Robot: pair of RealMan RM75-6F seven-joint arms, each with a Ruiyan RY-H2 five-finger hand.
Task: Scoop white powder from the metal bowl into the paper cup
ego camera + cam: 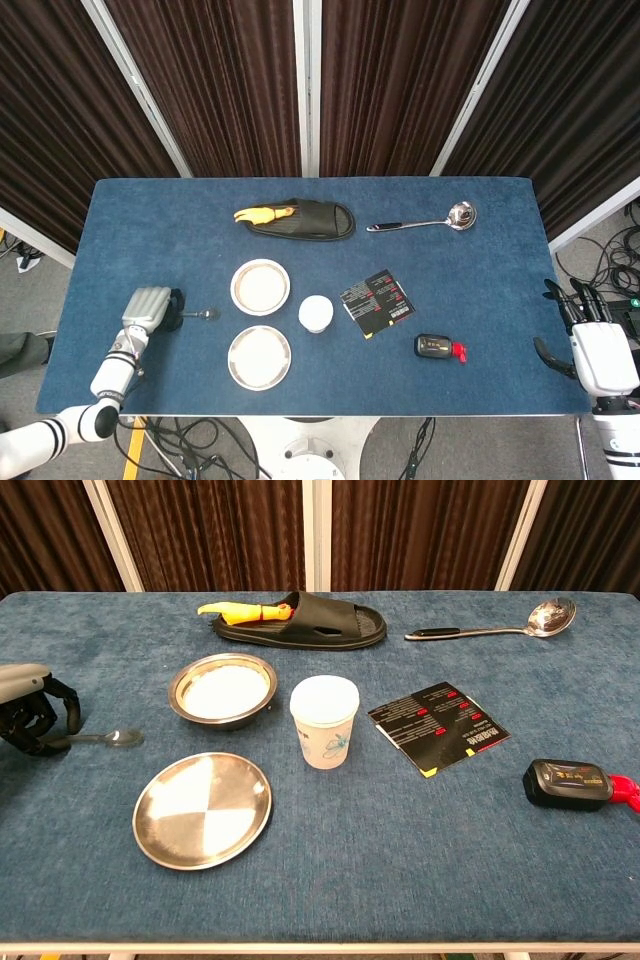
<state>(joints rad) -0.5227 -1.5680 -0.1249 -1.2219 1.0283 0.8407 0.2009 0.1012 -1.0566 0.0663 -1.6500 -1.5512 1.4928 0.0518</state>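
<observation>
Steel teaspoon (108,738) left of metal bowl (222,689), handle inside curled left hand (32,714): grasping step; next, lift toward bowl.

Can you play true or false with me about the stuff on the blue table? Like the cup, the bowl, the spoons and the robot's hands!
1. The paper cup stands upright between the metal bowl and the black card. True.
2. The metal bowl is empty. False: it has white powder in it.
3. The left hand is curled over the handle of the small spoon. True.
4. The big ladle is lying in the flat metal plate. False: it lies on the table at the far right, and the plate has nothing in it.
5. The right hand is holding the paper cup. False: it is off the table's right edge, holding nothing.
</observation>
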